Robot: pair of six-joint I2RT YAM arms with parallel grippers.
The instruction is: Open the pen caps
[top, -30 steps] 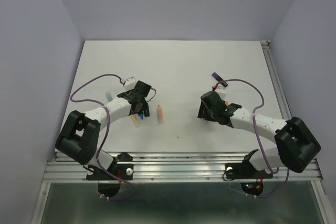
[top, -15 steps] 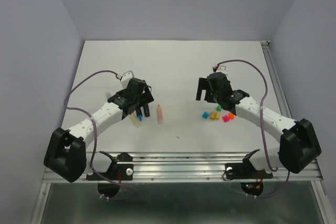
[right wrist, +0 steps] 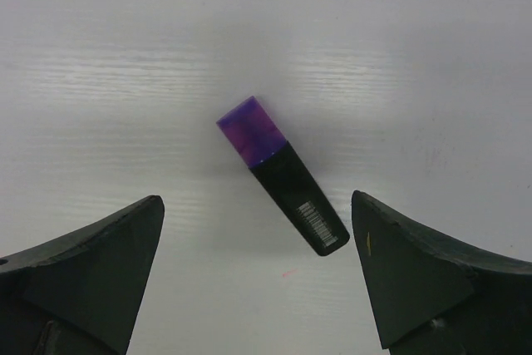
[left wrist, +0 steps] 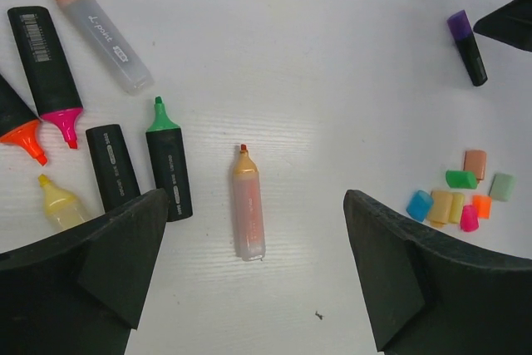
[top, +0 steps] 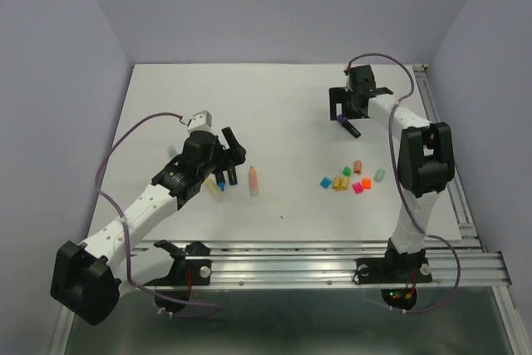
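Overhead view of a white surface [top: 274, 106] boxed in by plain pale lavender walls [top: 274, 6] at the back & both sides, w/ a ribbed metal rail [top: 291, 257] along the near edge & another down the right edge. A cluster of loose pen caps [top: 349, 179] (blue, yellow, green, pink, orange, pale mint) lies right of centre toward the front, close beside the right arm's elbow. The left claw [left wrist: 253, 201] hangs wide open & empty above a pastel orange marker [left wrist: 248, 209], w/ more uncapped markers [left wrist: 169, 176] lying just left of it. The right claw [right wrist: 256, 199], far back on the right, is spread wide w/ nothing gripped, over a black marker [right wrist: 303, 205] lying flat, its purple cap [right wrist: 249, 129] still on.
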